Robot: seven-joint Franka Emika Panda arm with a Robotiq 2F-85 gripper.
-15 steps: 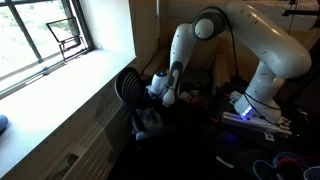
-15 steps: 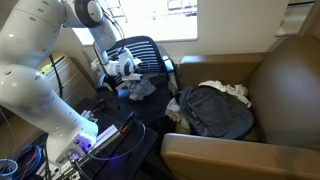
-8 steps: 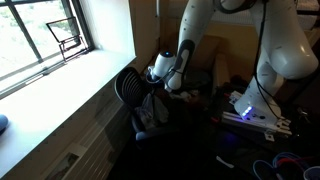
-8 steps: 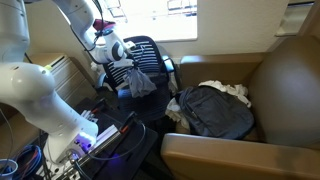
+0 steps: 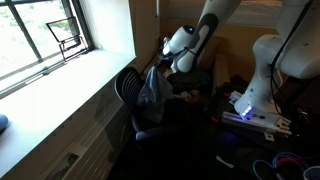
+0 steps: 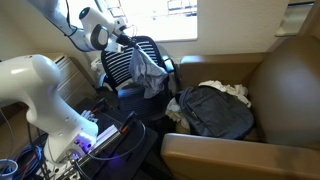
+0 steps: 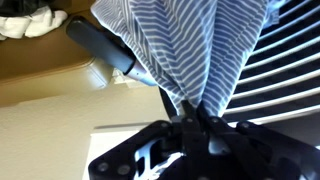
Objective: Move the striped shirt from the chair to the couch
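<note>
Wrist view: striped shirt covers tips of gripper

Daylight comes through a dark-framed window with green leaves beyond the glass. It falls on a wide pale sill that runs along beneath it, while the lower part of the room lies in shade. A beige wall stands beside the window. A black mesh office chair stands near the sill. In an exterior view a bright window pane shows above the chair. A brown leather couch fills the right side, with a dark grey backpack on its seat. Tangled blue cables lie low at the left.
</note>
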